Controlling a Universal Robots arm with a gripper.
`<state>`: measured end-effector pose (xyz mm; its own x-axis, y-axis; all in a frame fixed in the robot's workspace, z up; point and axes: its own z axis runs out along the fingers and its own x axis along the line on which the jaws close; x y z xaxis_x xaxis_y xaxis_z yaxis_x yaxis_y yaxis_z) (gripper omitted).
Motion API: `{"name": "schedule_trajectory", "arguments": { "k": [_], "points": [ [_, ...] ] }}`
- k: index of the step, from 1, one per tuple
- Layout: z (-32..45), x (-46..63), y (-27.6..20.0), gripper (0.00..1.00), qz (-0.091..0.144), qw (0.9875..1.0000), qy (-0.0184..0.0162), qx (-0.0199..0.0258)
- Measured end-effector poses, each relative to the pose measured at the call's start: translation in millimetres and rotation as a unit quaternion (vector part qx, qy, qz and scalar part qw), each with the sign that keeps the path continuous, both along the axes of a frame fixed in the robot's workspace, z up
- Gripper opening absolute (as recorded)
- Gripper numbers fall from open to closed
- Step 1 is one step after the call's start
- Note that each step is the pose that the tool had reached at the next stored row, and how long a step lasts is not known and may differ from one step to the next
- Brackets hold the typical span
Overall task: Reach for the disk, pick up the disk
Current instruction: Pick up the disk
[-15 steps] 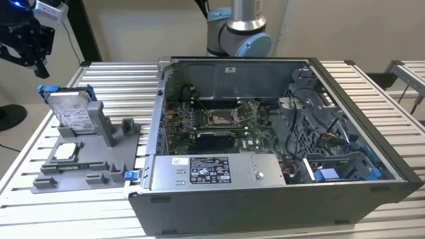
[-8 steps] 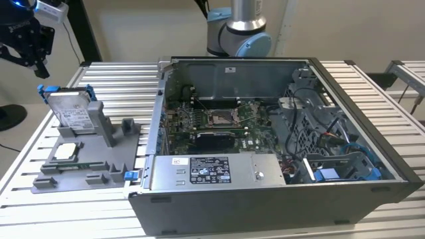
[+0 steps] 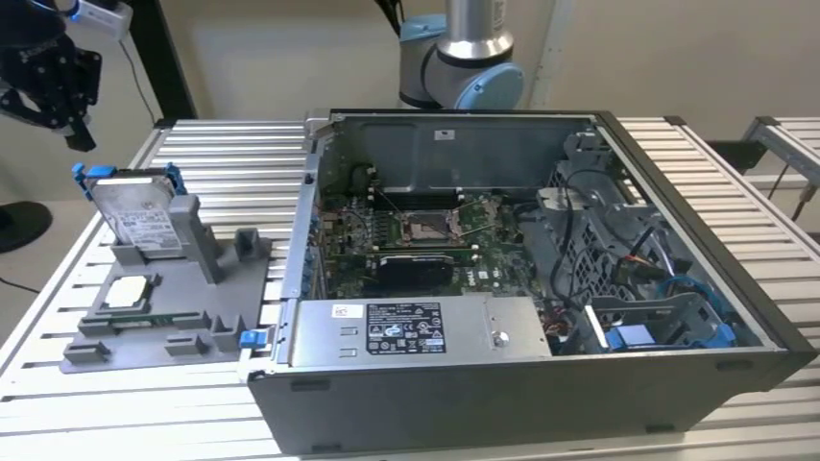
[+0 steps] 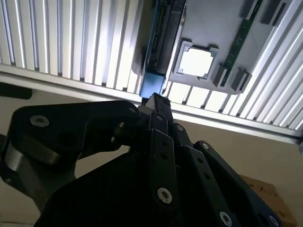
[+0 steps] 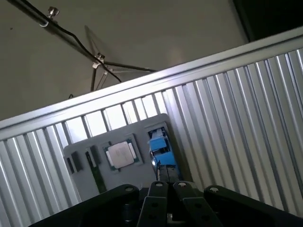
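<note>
The disk (image 3: 136,217) stands on edge in a slot of a grey holder (image 3: 211,264) at the exterior view's left. It is silver with a white label and a blue bracket. My black gripper (image 3: 77,130) hangs above it and further toward that left side, apart from it. In both wrist views the fingers lie together, shut on nothing. In the second wrist view the disk (image 4: 163,38) appears edge-on just beyond my gripper (image 4: 156,100). In the first wrist view its blue bracket (image 5: 160,146) sits just past my gripper (image 5: 165,178).
A small square chip (image 3: 129,291) lies on the holder in front of the disk. An open computer case (image 3: 513,384) takes up the middle and right of the slatted metal table (image 3: 230,154). The arm's base (image 3: 462,67) stands behind the case.
</note>
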<state>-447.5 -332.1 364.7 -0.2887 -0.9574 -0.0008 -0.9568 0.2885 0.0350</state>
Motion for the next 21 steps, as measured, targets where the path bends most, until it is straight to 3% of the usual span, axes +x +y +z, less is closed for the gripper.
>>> {"name": "schedule_trajectory", "arguments": {
  "k": [4,11,15,21],
  "points": [
    [0.0,0.1,0.0,0.0,0.036,0.9994,0.0,0.0],
    [0.0,3.3,0.0,0.0,0.081,0.9967,0.0,0.0],
    [0.0,6.4,0.0,0.0,0.102,0.9947,0.0,0.0],
    [-0.1,8.0,0.0,0.0,0.137,0.9905,0.0,0.0]
  ]
}}
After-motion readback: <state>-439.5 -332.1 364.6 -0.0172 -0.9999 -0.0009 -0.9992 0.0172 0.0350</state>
